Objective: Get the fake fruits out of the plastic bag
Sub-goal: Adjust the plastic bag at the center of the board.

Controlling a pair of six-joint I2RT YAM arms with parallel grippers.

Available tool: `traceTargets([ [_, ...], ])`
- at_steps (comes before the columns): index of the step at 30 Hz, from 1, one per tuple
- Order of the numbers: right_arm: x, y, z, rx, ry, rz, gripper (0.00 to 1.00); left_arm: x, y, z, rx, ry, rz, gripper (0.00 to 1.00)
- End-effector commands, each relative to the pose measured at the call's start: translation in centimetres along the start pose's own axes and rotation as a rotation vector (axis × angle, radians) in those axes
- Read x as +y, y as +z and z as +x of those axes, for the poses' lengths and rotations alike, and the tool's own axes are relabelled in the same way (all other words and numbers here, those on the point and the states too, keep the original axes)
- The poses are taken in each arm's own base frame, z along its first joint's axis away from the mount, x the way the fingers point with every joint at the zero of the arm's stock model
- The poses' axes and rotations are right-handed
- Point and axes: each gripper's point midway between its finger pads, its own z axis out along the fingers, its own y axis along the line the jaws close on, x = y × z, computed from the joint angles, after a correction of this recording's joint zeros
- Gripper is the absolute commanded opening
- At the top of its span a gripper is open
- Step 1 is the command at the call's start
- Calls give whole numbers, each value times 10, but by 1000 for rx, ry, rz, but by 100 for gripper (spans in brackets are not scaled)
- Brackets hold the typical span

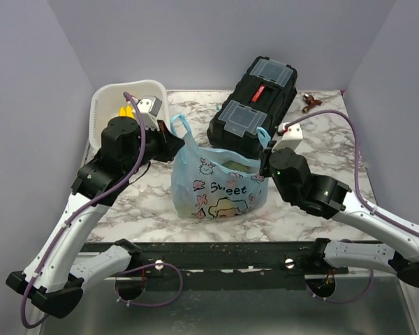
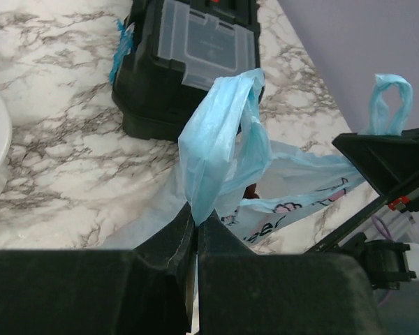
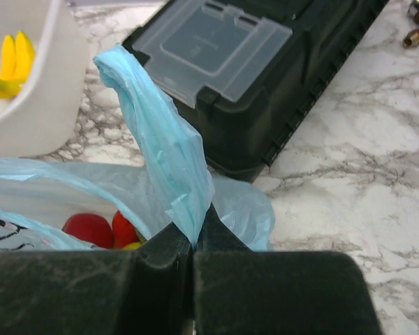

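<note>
The light-blue plastic bag (image 1: 220, 183) with pink cartoon print stands upright mid-table, its mouth held apart between both arms. My left gripper (image 1: 173, 137) is shut on the bag's left loop handle (image 2: 216, 139), the film pinched between the fingertips (image 2: 195, 222). At the other side, the right gripper (image 3: 195, 241) is shut on the right handle (image 3: 160, 139). Inside the bag I see two small red fake fruits (image 3: 87, 229) and a bit of yellow beside them (image 3: 133, 246). In the left wrist view a dark red piece (image 2: 250, 190) shows in the bag's mouth.
A black toolbox (image 1: 255, 105) with clear lid panels lies just behind the bag, close to both handles. A white basket (image 1: 129, 112) stands at the back left with yellow pieces (image 3: 10, 63) in it. A small brown-red object (image 1: 309, 102) lies at the back right.
</note>
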Motion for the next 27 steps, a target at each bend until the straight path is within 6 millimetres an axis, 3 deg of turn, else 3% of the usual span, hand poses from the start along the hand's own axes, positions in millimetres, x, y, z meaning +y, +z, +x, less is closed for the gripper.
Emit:
traceTargets([
  [1,4,-5,-50,-96,3,13,1,-35,-18,-36,-61,27,131,0],
  [4,5,-9,-61,-116,23,5,1,-36,-23,-35,-69,24,138,0],
  [6,6,-10,-54,-108,43,-17,1,-31,-21,-26,-62,15,131,0],
  [8,6,-8,-35,-79,57,-35,2,-20,-14,-4,-23,-6,107,0],
  [12,3,-3,29,55,68,-58,12,-3,-6,37,74,-52,74,0],
  [15,-5,-5,69,158,59,-51,17,-6,-10,56,105,-75,120,0],
  [17,-12,-8,80,193,55,-37,22,-10,-13,63,107,-89,157,0],
  [21,-16,-17,69,187,49,-46,44,-12,-18,66,109,-92,168,0],
  [27,-5,-31,9,102,-66,-130,89,-16,-20,54,87,-63,176,0],
])
